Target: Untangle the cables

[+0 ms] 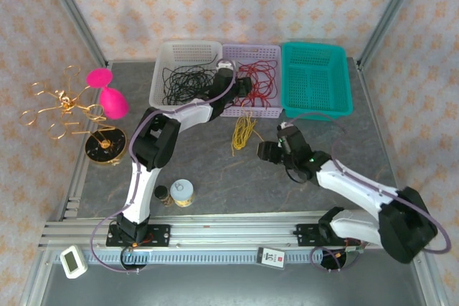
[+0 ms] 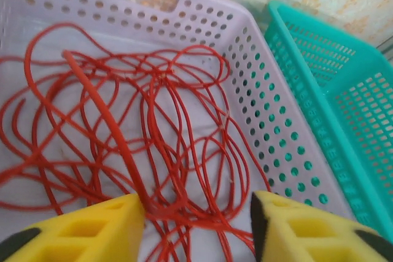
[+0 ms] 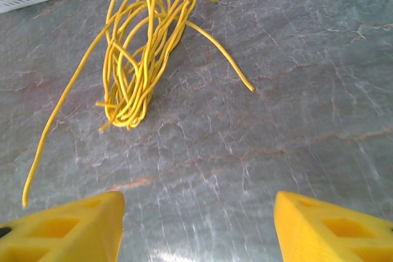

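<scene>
1. The left arm stretched from its base at the near edge across the worktop (image 3: 295, 121) to the far edge, its wrist tipped down into the lilac perforated plastic basket (image 2: 258, 90).
2. The left claw (image 2: 198, 213) hung well above the basket floor with its yellow foam fingers (image 2: 92, 228) spread apart. A tangle of thin red cables (image 2: 166, 121) lay beneath it, and one thicker red strand ran down into the gap beside the left finger, not pinched.
3. The right arm lay low and folded, elbow near the near right corner, forearm angled toward the middle of the worktop.
4. The right claw (image 3: 199, 213) hovered over bare worktop with its fingers wide apart and gripped nothing.
5. A loose bundle of thin yellow cables (image 3: 132, 65) lay on the worktop ahead of the right claw, apart from it, its far end just beside the lilac basket's near wall.
6. Thin black cables (image 1: 183, 80) sat coiled in the white slotted plastic basket (image 1: 188, 49), to the left of the lilac one along the far edge.
7. A teal plastic mesh basket (image 2: 344, 102) stood touching the lilac basket's right side.
</scene>
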Tool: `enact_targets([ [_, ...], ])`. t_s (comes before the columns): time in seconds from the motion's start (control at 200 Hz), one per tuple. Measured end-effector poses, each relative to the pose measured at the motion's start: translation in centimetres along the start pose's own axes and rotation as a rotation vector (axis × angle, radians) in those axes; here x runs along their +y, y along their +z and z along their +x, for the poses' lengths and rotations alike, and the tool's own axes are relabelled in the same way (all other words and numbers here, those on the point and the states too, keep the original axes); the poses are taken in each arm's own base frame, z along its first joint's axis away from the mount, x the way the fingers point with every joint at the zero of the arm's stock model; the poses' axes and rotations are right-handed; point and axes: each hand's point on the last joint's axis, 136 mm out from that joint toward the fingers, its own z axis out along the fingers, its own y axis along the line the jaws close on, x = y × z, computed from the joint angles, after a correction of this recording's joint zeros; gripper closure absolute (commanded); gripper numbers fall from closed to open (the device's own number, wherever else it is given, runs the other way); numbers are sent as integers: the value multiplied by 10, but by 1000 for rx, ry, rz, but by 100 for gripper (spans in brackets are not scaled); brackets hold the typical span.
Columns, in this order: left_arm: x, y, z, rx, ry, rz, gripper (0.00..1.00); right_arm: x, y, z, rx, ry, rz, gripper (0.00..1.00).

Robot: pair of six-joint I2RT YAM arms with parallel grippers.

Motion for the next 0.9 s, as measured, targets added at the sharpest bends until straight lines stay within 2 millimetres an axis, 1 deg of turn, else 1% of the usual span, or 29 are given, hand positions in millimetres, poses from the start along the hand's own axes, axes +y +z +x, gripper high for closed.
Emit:
enact_targets([
  [0.08, -14, -16, 1, 30, 31, 1, 36, 3, 17, -10, 19, 21, -7, 41],
  [0.145, -32, -38, -6, 33, 53, 13, 35, 8, 32, -19, 30, 36, -19, 41],
  [0.21, -50, -66, -18, 20, 62, 36, 35, 15, 44, -29, 27, 41, -36, 40],
  [0.27, -64, -99, -30, -4, 65, 62, 35, 21, 53, -38, 14, 42, -51, 38],
  [0.305, -68, -120, -36, -22, 66, 73, 35, 24, 57, -43, 2, 42, -59, 38],
  [0.315, -68, -124, -36, -25, 66, 73, 35, 25, 58, -44, -2, 41, -62, 37],
  [0.365, -69, -155, -42, -49, 62, 84, 36, 30, 64, -51, -16, 40, -71, 37],
  [0.425, -64, -184, -40, -67, 57, 86, 37, 34, 73, -59, -30, 36, -75, 38],
  [0.506, -52, -212, -33, -76, 52, 71, 38, 35, 88, -66, -37, 18, -63, 39],
  [0.591, -37, -226, -17, -52, 52, 51, 39, 32, 104, -70, -36, -4, -33, 43],
  [0.716, -16, -238, 11, -2, 48, 14, 41, 23, 122, -60, -4, -25, 3, 53],
  [0.826, -4, -241, 28, 34, 44, -12, 50, 18, 127, -54, 13, -30, 16, 66],
  [0.901, 1, -240, 34, 50, 42, -24, 53, 17, 126, -50, 17, -38, 18, 71],
])
